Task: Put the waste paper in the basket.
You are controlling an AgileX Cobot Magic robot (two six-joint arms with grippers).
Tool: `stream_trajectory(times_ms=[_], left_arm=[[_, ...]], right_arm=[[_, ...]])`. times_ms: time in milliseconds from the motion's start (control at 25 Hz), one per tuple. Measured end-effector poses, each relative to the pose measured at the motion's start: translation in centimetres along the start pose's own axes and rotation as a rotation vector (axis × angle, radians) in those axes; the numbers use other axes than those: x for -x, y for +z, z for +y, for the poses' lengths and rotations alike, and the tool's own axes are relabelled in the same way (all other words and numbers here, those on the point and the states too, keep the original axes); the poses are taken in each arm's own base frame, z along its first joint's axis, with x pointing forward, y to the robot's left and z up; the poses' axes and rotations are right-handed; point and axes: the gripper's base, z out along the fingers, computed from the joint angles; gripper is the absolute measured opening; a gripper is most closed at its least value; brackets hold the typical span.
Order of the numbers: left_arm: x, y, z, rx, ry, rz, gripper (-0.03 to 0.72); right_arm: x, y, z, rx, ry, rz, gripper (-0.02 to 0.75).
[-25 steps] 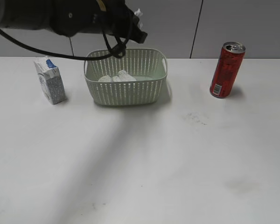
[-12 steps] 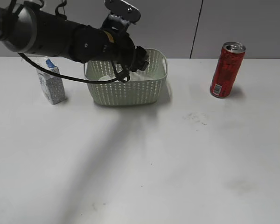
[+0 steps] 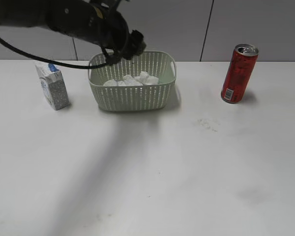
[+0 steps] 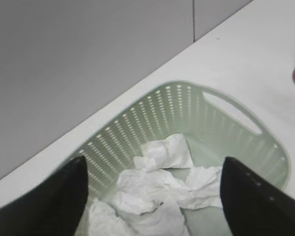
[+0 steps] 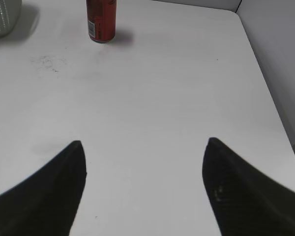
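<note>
The pale green slotted basket [image 3: 132, 96] stands at the back middle of the table. Crumpled white waste paper [image 3: 135, 79] lies inside it, several wads bunched together. The left wrist view looks down into the basket [image 4: 221, 128] at the paper [image 4: 160, 189]. My left gripper [image 3: 133, 45] hangs above the basket's back left rim, open and empty; its jaws [image 4: 155, 169] stand wide apart over the paper. My right gripper [image 5: 143, 145] is open and empty above bare table; it is out of the exterior view.
A red can [image 3: 239, 73] stands at the back right, also in the right wrist view [image 5: 101, 19]. A blue-and-white carton [image 3: 52, 85] stands left of the basket. A grey wall runs behind the table. The table's right edge [image 5: 265, 93] shows in the right wrist view.
My left gripper dipped into the basket, then rose up and back left. The wad it carried now lies in the basket with the others.
</note>
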Motion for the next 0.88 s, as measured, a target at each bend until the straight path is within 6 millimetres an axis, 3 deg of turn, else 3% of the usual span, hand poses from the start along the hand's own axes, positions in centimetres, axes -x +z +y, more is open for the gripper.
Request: stream_trajectory(times_ms=[240,520,680,880], left_arm=[[0.9,-5.8,5.3,0.055,-0.072,0.075,0.62],[-1.2,-12.9,12.3,0.15,-0.335,0.221,0.597],[-2.5,-16.4,14.1,0.185,-0.427,0.313,0.593],[-3.9,-18.8,14.2,0.151,-0.497,0.468,0.592]], right_arm=[[0.0,0.0,0.0,0.0,0.0,0.0,0.559],[0.0,0.0,0.0,0.0,0.0,0.0,0.559],[0.0,0.0,0.0,0.0,0.0,0.0,0.559],[0.0,0.0,0.0,-0.003,0.052,0.0,0.559]])
